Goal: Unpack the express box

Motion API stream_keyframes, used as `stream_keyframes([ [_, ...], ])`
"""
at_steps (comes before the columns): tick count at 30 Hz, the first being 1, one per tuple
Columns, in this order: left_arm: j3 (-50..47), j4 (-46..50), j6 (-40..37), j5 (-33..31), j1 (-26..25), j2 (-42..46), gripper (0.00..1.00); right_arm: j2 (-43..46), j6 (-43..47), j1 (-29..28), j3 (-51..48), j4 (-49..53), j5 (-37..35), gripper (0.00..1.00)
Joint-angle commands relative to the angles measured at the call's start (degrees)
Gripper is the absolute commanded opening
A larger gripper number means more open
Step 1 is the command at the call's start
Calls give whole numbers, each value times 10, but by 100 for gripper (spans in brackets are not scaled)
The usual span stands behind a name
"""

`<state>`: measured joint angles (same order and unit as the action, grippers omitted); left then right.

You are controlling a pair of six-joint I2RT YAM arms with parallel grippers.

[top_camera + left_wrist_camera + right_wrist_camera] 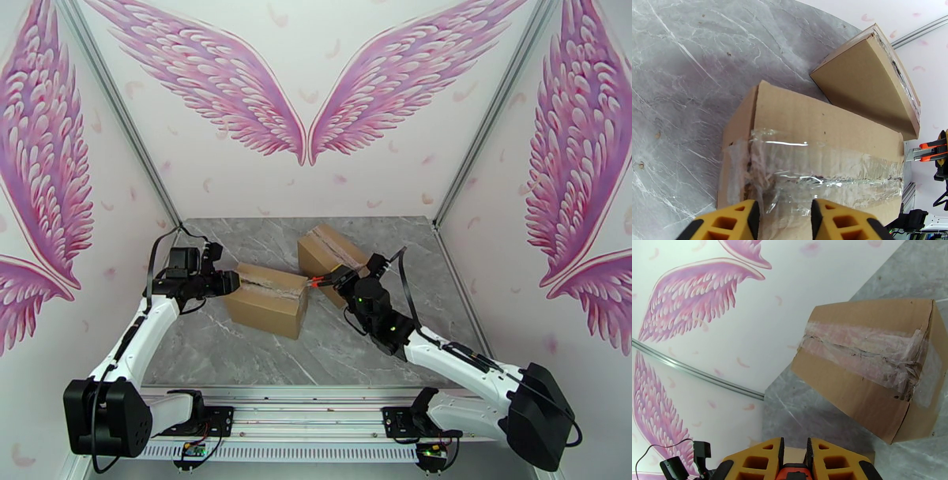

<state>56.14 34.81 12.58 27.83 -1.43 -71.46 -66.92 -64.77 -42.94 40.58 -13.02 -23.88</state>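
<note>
left fingers: spread apart, holding nothing. Parked at the left end of the near box, one finger each side of the tape end. Pressing the cardboard or just off it, cannot tell.
right fingers: clenched on the knife, blade out, tip at the right end of the near box, about on the tape line.
near box: flat on the tabletop, between my two arms, flaps shut.
tape: runs the whole top seam, wrinkled and frayed at the left end. No clean slit visible along it.
far box: behind and to the right of the near box, close beside it and turned at an angle. Flaps closed. Its tape is rough, with a dark line down the seam. Cut through or not, cannot tell.
done so far: knife is in hand, left side is placed to steady the box, blade is lined up at one end.
remaining: slit the seam end to end, free the end tape, fold the flaps back, lift out whatever is inside. Contents hidden.
progress: early, I judge. Prep is finished, the actual opening is not started on the near box.
</note>
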Motion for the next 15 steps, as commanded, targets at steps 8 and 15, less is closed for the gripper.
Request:
stream_keyframes([
  [8,-43,57,24,2,-3,-24,35,32,-8,-12,7,49,-28,0],
  [15,-47,57,29,1,-3,-23,33,21,-5,-11,14,50,-25,0],
])
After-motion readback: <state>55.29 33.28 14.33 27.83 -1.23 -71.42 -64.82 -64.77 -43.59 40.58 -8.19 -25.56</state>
